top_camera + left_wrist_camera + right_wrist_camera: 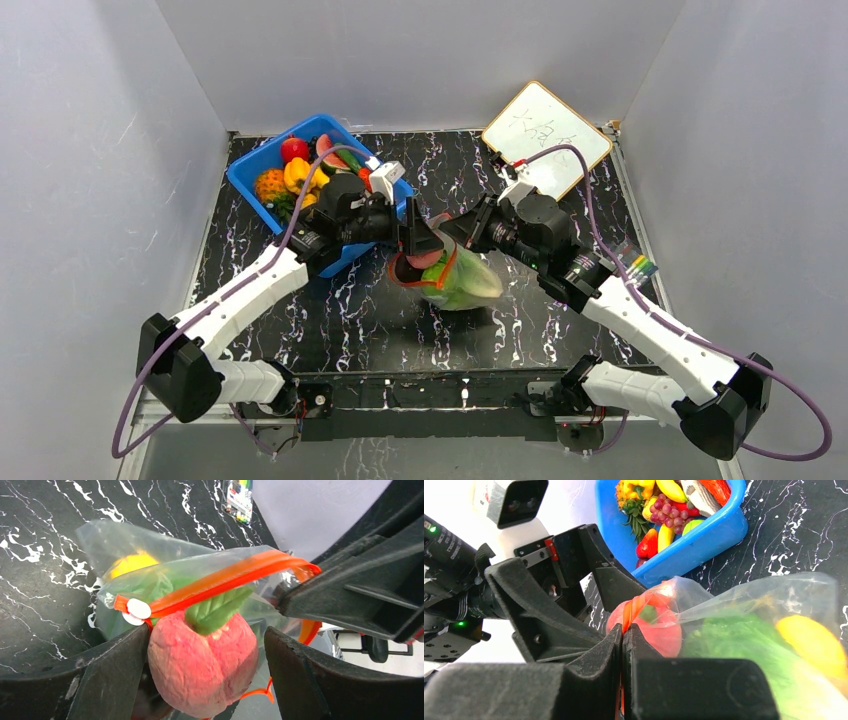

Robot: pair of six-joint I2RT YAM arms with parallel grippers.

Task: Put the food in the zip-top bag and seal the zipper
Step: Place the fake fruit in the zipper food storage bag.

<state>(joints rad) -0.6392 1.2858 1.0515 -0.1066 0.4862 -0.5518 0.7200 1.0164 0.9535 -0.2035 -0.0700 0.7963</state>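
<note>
The zip-top bag [468,282] hangs above mid-table with green lettuce [734,640] and a yellow food [814,642] inside. Its red-orange zipper [220,582] runs along the raised mouth, with a white slider [137,610] at one end. My right gripper [622,632] is shut on the zipper edge and holds the mouth up. A pink-red peach [200,665] with a green leaf sits at the mouth between the jaws of my left gripper [206,645]. It touches the left finger [105,675], with a gap to the right finger [320,680], so the gripper is open.
A blue bin [250,182] with several more toy fruits stands at the back left, just behind my left wrist. A whiteboard [545,135] leans at the back right. A pack of markers [640,267] lies by the right wall.
</note>
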